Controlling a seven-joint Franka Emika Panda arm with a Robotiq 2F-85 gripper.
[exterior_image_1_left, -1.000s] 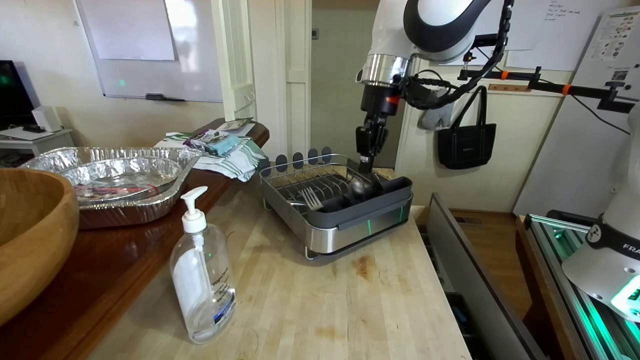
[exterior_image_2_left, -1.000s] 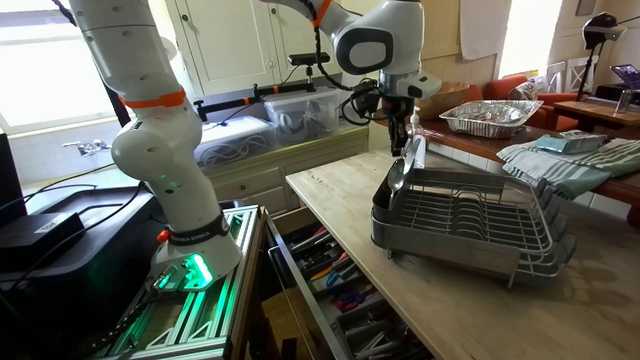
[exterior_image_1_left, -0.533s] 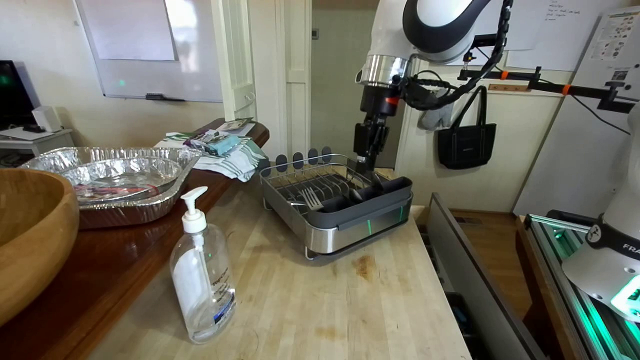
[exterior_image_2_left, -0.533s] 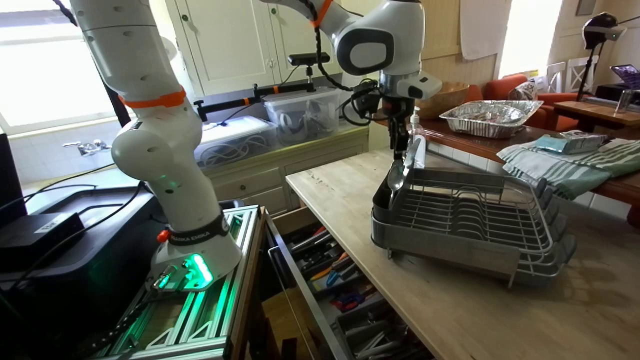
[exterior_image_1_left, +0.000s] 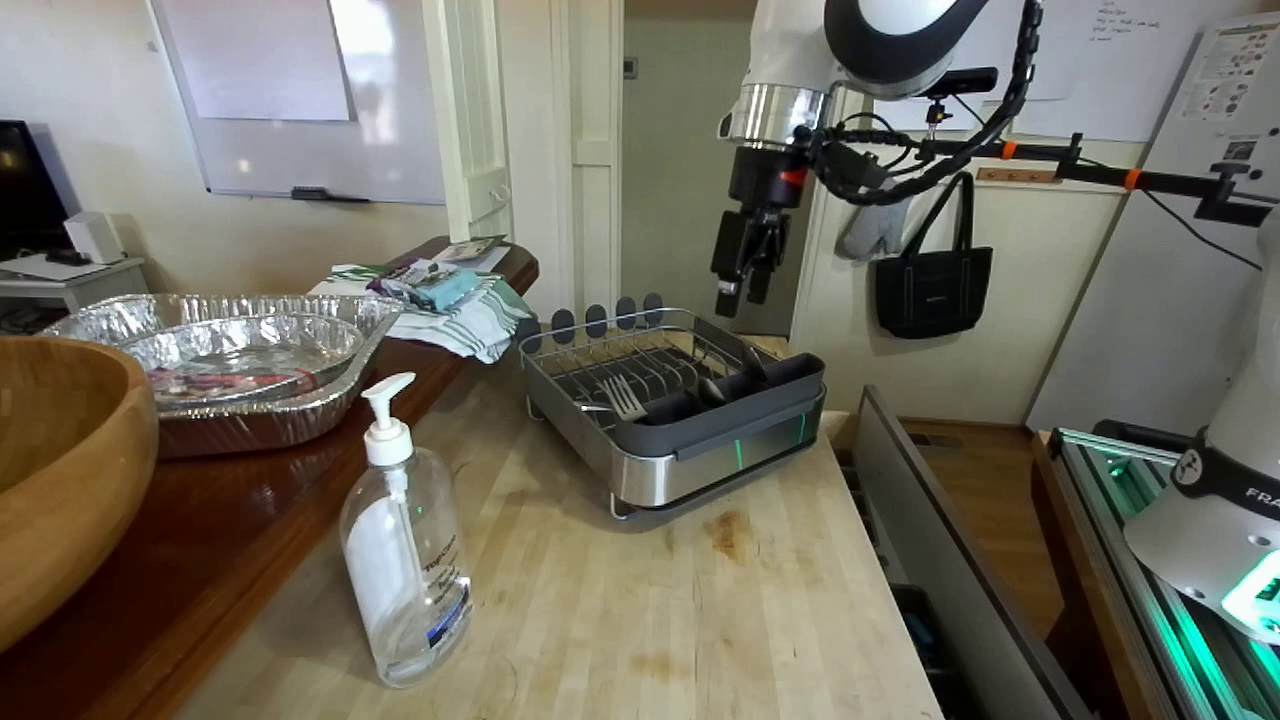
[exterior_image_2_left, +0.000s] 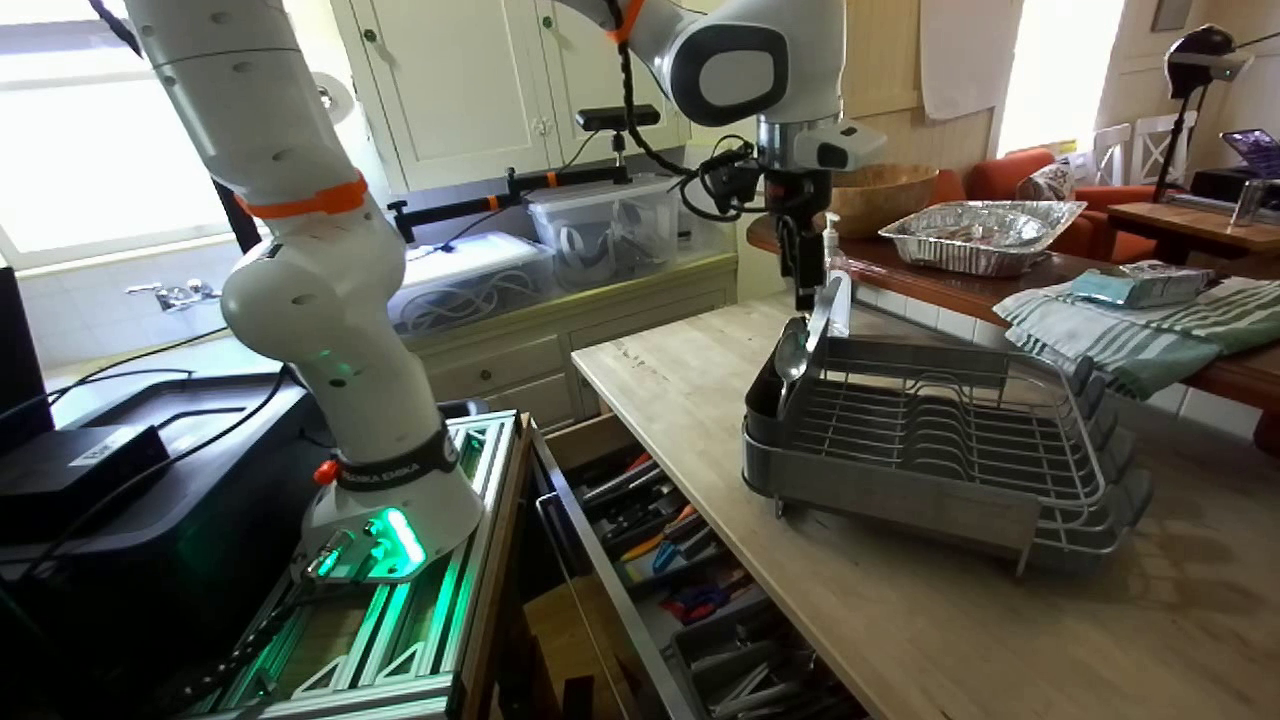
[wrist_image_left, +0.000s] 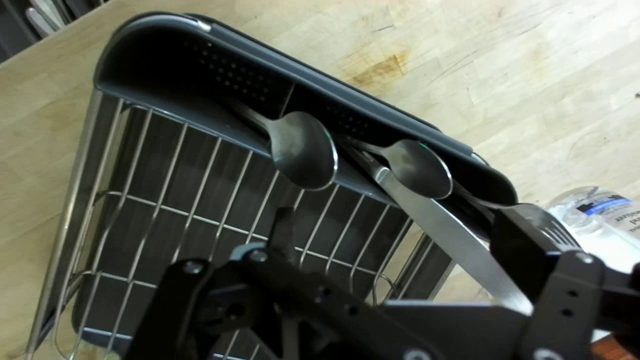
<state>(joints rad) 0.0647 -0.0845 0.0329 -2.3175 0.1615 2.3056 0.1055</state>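
With the gripper spread and empty above the cutlery holder, allow its fingers clearance from the leaning table knife.

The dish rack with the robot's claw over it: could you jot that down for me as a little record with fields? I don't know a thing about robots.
Gripper (the claw): open, holding nothing
Where it is: above the dish rack
Cutlery holder: along one edge of the dish rack
In the holder: two spoons, a knife and a fork, all leaning
Counter: bears the dish rack and a pump bottle
Drawer: pulled open beside the counter, with utensils inside
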